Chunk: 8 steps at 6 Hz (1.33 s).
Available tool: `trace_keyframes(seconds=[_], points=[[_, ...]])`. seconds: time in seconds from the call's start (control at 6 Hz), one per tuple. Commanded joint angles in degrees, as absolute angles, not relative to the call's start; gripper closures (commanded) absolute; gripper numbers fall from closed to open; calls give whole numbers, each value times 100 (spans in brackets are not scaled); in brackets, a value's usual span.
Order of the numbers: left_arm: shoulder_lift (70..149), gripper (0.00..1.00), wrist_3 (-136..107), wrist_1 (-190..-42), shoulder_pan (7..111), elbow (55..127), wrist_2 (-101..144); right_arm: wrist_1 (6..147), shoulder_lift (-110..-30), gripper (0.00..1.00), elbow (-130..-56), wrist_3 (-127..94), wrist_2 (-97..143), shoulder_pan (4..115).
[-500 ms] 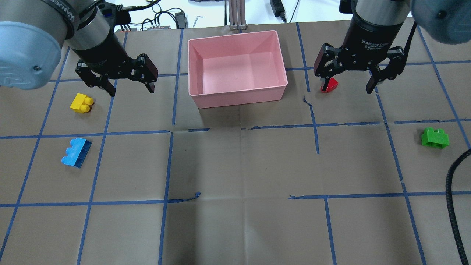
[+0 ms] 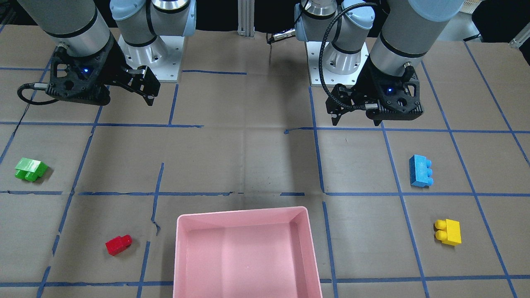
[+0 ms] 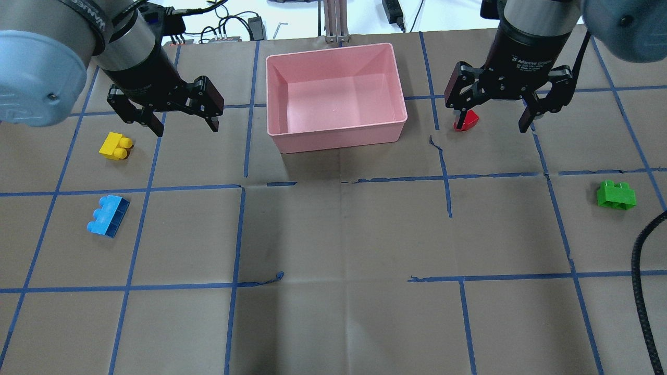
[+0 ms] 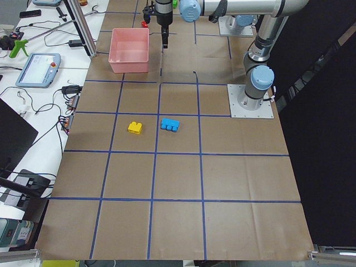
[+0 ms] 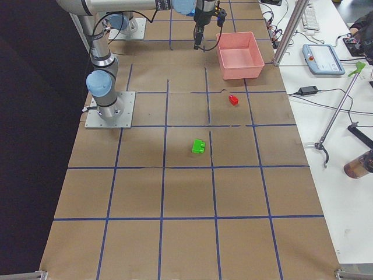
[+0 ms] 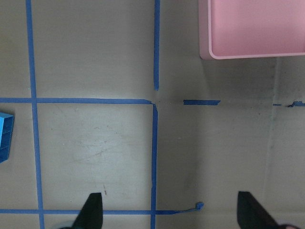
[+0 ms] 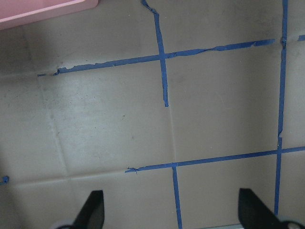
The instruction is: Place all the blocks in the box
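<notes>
Hovering with my left pincer [image 3: 185,127] and right pincer [image 3: 491,125] both wide and empty. Box [image 3: 336,136] holds 0 blocks. Red block [image 3: 469,120], just right of it, doesn't look centred under me, so a finger could knock it.

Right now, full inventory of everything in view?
box: 1, pink, centre, far side from robot, empty
yellow block: 1, yellow, table, left of box
blue block: 1, blue, table, nearer robot than yellow block
red block: 1, red, table, right of box
green block: 1, green, table, far right
table: 1, brown paper, blue tape grid
cable: 1, black, overhead view's right edge
left hand: 1, black, open, empty
right hand: 1, black, open, empty
</notes>
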<state>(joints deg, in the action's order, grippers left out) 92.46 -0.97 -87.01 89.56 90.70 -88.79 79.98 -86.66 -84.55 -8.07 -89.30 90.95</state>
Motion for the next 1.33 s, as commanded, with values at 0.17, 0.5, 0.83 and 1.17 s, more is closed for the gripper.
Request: trace_keyframes(seconds=[0.17, 0.5, 0.83, 1.17], points=[[9229, 1, 8, -8710, 8834, 9079, -8895, 8033, -8649, 0, -8455, -800, -8930, 9036], [9062, 1, 1056, -8737, 8405, 9245, -8947, 8522, -8648, 0, -8455, -791, -9034, 8660], [8878, 1, 2848, -8710, 7057, 9648, -8930, 8578, -8596, 0, -8464, 542, -9483, 7373], [9086, 1, 4102, -8544, 5798, 10026, -8903, 8909, -8299, 0, -8542, 2339, -9457, 5765]])
